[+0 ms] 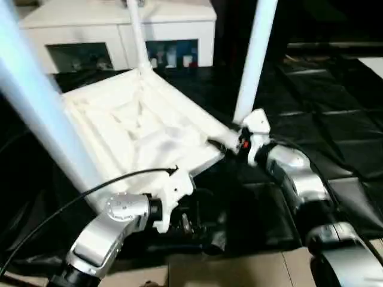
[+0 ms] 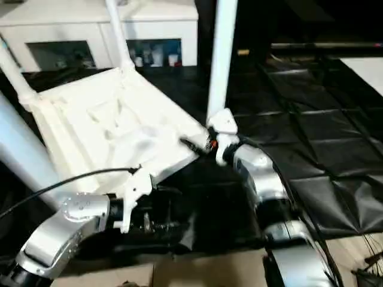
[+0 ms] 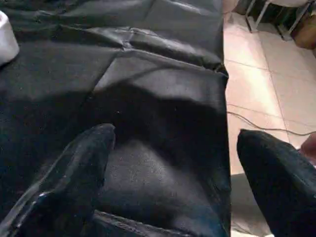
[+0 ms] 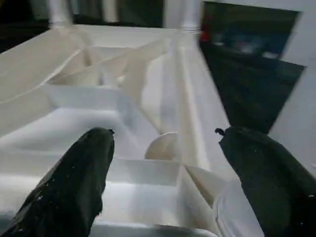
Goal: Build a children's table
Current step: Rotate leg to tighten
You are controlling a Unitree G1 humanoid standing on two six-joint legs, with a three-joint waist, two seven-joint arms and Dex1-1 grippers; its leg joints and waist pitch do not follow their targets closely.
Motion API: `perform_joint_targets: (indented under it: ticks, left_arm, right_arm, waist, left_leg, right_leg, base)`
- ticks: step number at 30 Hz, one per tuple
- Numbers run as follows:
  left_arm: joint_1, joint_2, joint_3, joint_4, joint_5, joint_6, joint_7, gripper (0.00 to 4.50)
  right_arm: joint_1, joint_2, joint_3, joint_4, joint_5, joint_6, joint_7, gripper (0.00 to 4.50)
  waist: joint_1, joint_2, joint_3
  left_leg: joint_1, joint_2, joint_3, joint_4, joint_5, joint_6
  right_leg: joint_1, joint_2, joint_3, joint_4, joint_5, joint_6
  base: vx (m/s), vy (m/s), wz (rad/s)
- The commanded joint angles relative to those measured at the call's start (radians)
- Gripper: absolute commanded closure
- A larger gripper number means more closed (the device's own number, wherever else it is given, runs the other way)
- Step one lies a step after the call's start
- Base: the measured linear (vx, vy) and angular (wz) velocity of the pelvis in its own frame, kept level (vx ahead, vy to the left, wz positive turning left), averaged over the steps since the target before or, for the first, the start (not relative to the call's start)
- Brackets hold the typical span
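The children's table (image 1: 131,125) lies upside down on black cloth with its ribbed underside facing up. White legs stand in its corners: one at the right (image 1: 254,60), one at the back (image 1: 136,36), one large at the near left (image 1: 36,113), and one at the far left (image 2: 12,75). My right gripper (image 4: 165,131) is open at the near-right corner, beside the base of the right leg, its fingers (image 4: 74,177) spread over the ribs. My left gripper (image 3: 175,133) is open just below the table's near edge, over black cloth, with nothing between its fingers.
A white cabinet (image 1: 119,30) with glass doors stands behind the table. Black cloth (image 1: 335,119) spreads out to the right. Tiled floor (image 3: 266,84) lies past the cloth's edge. A black cable (image 1: 72,200) runs along my left forearm. A brown surface (image 1: 239,269) lies at the front.
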Motion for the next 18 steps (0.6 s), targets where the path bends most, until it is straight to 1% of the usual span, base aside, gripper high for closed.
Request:
perform_joint_targets:
  ticks: [1,2,3,4,5,6,7,9,10,12,13,14,15,16,17,18]
  left_arm:
    - [0.016,0.009,0.008,-0.022,0.003,0.015,0.011,0.08]
    - [0.016,0.008,0.008,-0.022,0.003,0.015,0.011,0.08]
    - [0.019,0.008,0.009,-0.024,0.002,0.014,0.014,0.08]
    - [0.022,0.006,0.01,-0.024,-0.002,0.011,0.021,0.08]
    - [0.023,0.006,0.011,-0.023,-0.003,0.01,0.023,0.08]
    - [0.025,0.005,0.011,-0.023,-0.005,0.008,0.026,0.08]
    - [0.031,0.004,0.012,-0.023,-0.011,0.007,0.029,0.08]
    - [0.037,0.006,0.015,-0.022,-0.012,0.003,0.03,0.08]
    - [0.055,0.017,0.022,-0.021,-0.017,-0.009,0.025,0.08]
    - [0.073,0.031,0.032,-0.025,-0.019,-0.024,0.018,0.08]
    - [0.089,0.045,0.039,-0.037,-0.022,-0.03,0.01,0.08]
    - [0.102,0.059,0.045,-0.046,-0.024,-0.039,0.003,0.08]
    - [0.11,0.067,0.048,-0.05,-0.026,-0.045,-0.002,0.08]
    - [0.122,0.082,0.053,-0.057,-0.029,-0.051,-0.011,0.08]
    - [0.133,0.096,0.057,-0.063,-0.032,-0.056,-0.023,0.08]
    - [0.142,0.11,0.06,-0.067,-0.04,-0.046,-0.034,0.08]
  right_arm:
    - [-0.058,-0.017,-0.072,0.091,0.014,-0.019,-0.105,0.52]
    - [-0.06,-0.018,-0.073,0.094,0.013,-0.02,-0.108,0.52]
    - [-0.082,-0.02,-0.075,0.134,0.005,-0.033,-0.134,0.52]
    - [-0.118,-0.027,-0.08,0.196,-0.009,-0.053,-0.181,0.52]
    - [-0.127,-0.028,-0.083,0.212,-0.011,-0.058,-0.192,0.52]
    - [-0.139,-0.029,-0.086,0.233,-0.013,-0.065,-0.205,0.52]
    - [-0.168,-0.033,-0.107,0.276,-0.003,-0.066,-0.234,0.52]
    - [-0.182,-0.036,-0.112,0.297,-0.004,-0.069,-0.25,0.52]
    - [-0.21,-0.045,-0.122,0.34,-0.004,-0.08,-0.275,0.52]
    - [-0.23,-0.054,-0.125,0.371,-0.01,-0.091,-0.292,0.52]
    - [-0.245,-0.062,-0.126,0.398,-0.018,-0.101,-0.304,0.52]
    - [-0.251,-0.067,-0.125,0.411,-0.022,-0.107,-0.307,0.52]
    - [-0.254,-0.069,-0.125,0.418,-0.024,-0.111,-0.308,0.52]
    - [-0.26,-0.073,-0.126,0.43,-0.029,-0.116,-0.312,0.52]
    - [-0.263,-0.077,-0.125,0.437,-0.035,-0.119,-0.321,0.52]
    - [-0.265,-0.081,-0.128,0.443,-0.035,-0.121,-0.324,0.52]
  waist:
    - [-0.003,-0.008,-0.064]
    - [-0.001,-0.007,-0.063]
    - [0.001,-0.007,-0.063]
    - [0.001,-0.006,-0.063]
    - [0.0,-0.006,-0.065]
    - [0.002,-0.005,-0.065]
    - [0.0,-0.006,-0.064]
    - [0.001,-0.007,-0.065]
    - [0.001,-0.011,-0.065]
    - [-0.004,-0.011,-0.066]
    - [-0.005,-0.017,-0.063]
    - [-0.008,-0.018,-0.061]
    - [-0.008,-0.017,-0.06]
    - [-0.013,-0.022,-0.058]
    - [-0.016,-0.018,-0.058]
    - [-0.018,-0.018,-0.057]
  left_leg:
    - [0.024,0.034,-0.015,-0.073,-0.194,0.039]
    - [0.026,0.033,-0.013,-0.072,-0.199,0.037]
    - [0.026,0.033,-0.012,-0.072,-0.196,0.038]
    - [0.023,0.033,-0.014,-0.072,-0.187,0.037]
    - [0.021,0.031,-0.014,-0.071,-0.175,0.036]
    - [0.024,0.031,-0.013,-0.07,-0.177,0.037]
    - [0.02,0.03,-0.013,-0.07,-0.179,0.04]
    - [0.02,0.03,-0.013,-0.069,-0.176,0.043]
    - [0.018,0.029,-0.013,-0.068,-0.168,0.048]
    - [0.015,0.027,-0.013,-0.067,-0.165,0.054]
    - [0.014,0.028,-0.013,-0.067,-0.171,0.061]
    - [0.012,0.027,-0.012,-0.068,-0.175,0.064]
    - [0.013,0.028,-0.013,-0.067,-0.179,0.064]
    - [0.01,0.028,-0.013,-0.069,-0.189,0.064]
    - [0.012,0.029,-0.014,-0.069,-0.2,0.061]
    - [0.012,0.029,-0.013,-0.07,-0.204,0.059]
  right_leg:
    - [0.04,-0.039,0.03,-0.062,-0.14,-0.262]
    - [0.039,-0.037,0.03,-0.064,-0.146,-0.261]
    - [0.039,-0.037,0.031,-0.064,-0.142,-0.258]
    - [0.041,-0.037,0.029,-0.061,-0.133,-0.255]
    - [0.042,-0.036,0.028,-0.058,-0.116,-0.26]
    - [0.04,-0.035,0.028,-0.059,-0.112,-0.26]
    - [0.042,-0.035,0.028,-0.057,-0.107,-0.263]
    - [0.043,-0.035,0.027,-0.056,-0.099,-0.261]
    - [0.045,-0.036,0.027,-0.054,-0.088,-0.262]
    - [0.047,-0.036,0.025,-0.054,-0.085,-0.265]
    - [0.047,-0.037,0.025,-0.055,-0.101,-0.263]
    - [0.046,-0.036,0.025,-0.057,-0.119,-0.26]
    - [0.046,-0.037,0.025,-0.058,-0.128,-0.259]
    - [0.046,-0.037,0.025,-0.06,-0.148,-0.254]
    - [0.044,-0.038,0.025,-0.06,-0.169,-0.254]
    - [0.043,-0.037,0.025,-0.061,-0.174,-0.253]
  base:
    - [0.0,0.0,0.0]
    - [0.0,0.0,0.0]
    - [0.0,0.0,0.0]
    - [0.0,0.0,0.0]
    - [0.0,0.0,0.0]
    - [0.0,0.0,0.0]
    - [0.0,0.0,0.0]
    - [0.0,0.0,0.0]
    - [0.0,0.0,0.0]
    - [0.0,0.0,0.0]
    - [0.0,0.0,0.0]
    - [0.0,0.0,0.0]
    - [0.0,0.0,0.0]
    - [0.0,0.0,0.0]
    - [0.0,0.0,0.0]
    - [0.0,0.0,0.0]
